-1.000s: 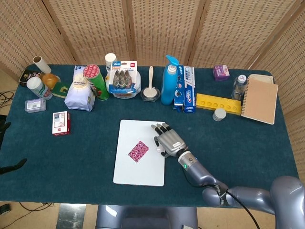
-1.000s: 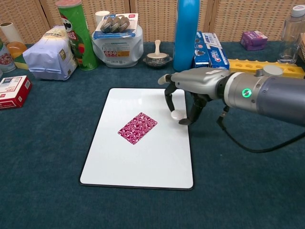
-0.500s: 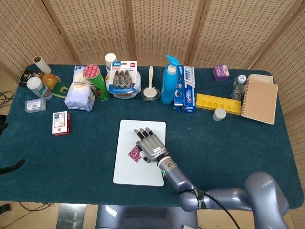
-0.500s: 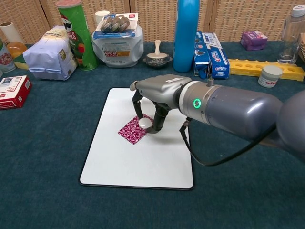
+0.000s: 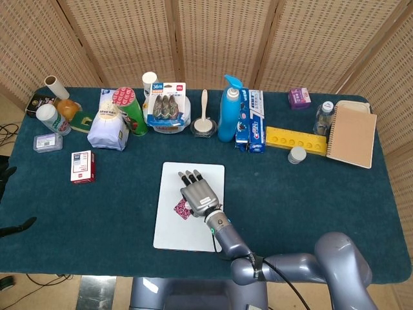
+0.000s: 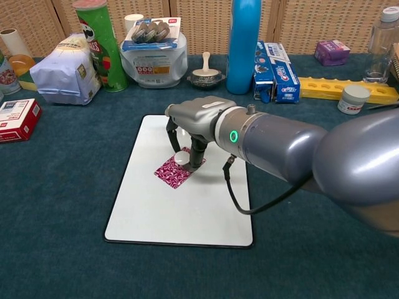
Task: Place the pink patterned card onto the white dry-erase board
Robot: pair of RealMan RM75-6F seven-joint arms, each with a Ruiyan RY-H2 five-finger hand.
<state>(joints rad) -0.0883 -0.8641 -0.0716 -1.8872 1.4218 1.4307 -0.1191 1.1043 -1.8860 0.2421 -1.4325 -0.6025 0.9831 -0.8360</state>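
The pink patterned card point(image 6: 171, 174) lies flat on the white dry-erase board point(image 6: 181, 212), left of the board's middle. My right hand point(image 6: 196, 121) hangs over it with its fingers point(image 6: 182, 156) bent down, and their tips hold a small white round object at the card's upper part. In the head view the right hand point(image 5: 199, 194) covers most of the card point(image 5: 181, 208), and only a corner shows on the board point(image 5: 190, 237). The card is not lifted. Dark bits at the left edge may be my left hand point(image 5: 5, 174); its pose is unclear.
Along the back stand a crisps can point(image 6: 100, 43), a white bag point(image 6: 62, 68), a blue bottle point(image 6: 244, 43), toothpaste boxes point(image 6: 274, 62) and a yellow block point(image 6: 349, 87). A red box point(image 6: 15, 118) lies left. A notebook point(image 5: 352, 134) lies far right.
My right hand has swung left from the board's right edge onto the card and brought a small white round object over it. The card has stayed in place.
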